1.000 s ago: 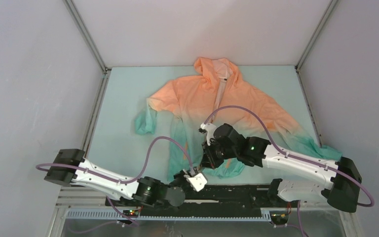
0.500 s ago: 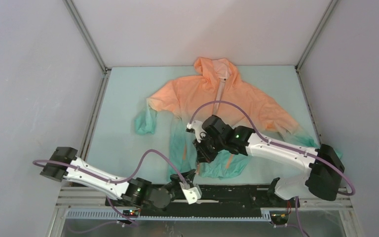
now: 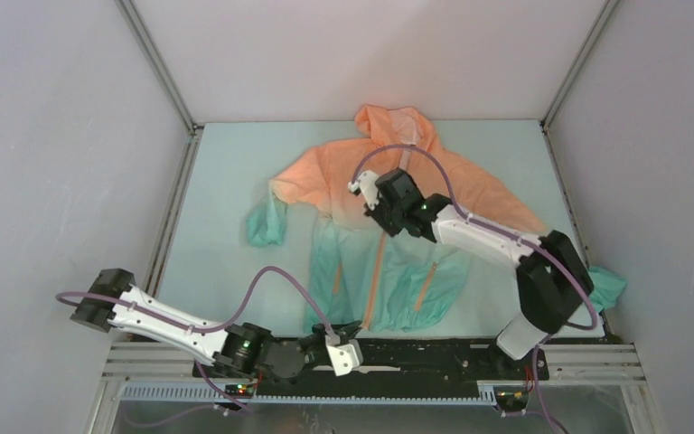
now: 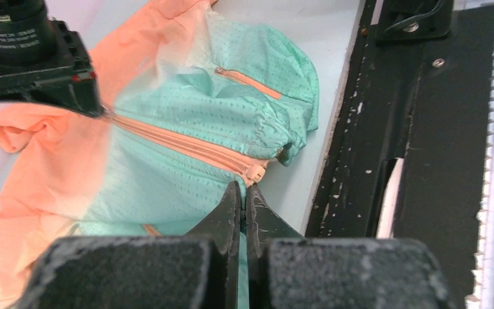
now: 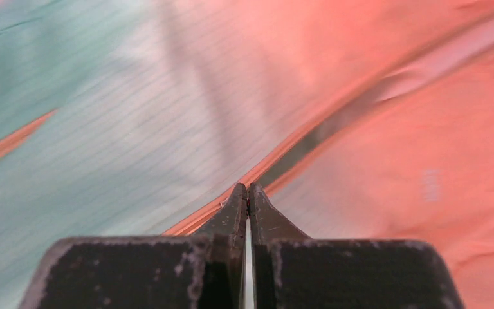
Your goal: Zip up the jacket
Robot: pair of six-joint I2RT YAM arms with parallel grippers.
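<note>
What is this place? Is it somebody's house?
Probably not a house. It looks like a robot test booth: plain white walls with metal corner posts close in a pale table, where two arms work on one jacket.

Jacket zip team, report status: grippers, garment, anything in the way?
Left gripper shut on jacket hem, at the zipper's bottom. Right gripper shut on the zipper at chest height. Lower front zipped. Nothing in the way.
</note>
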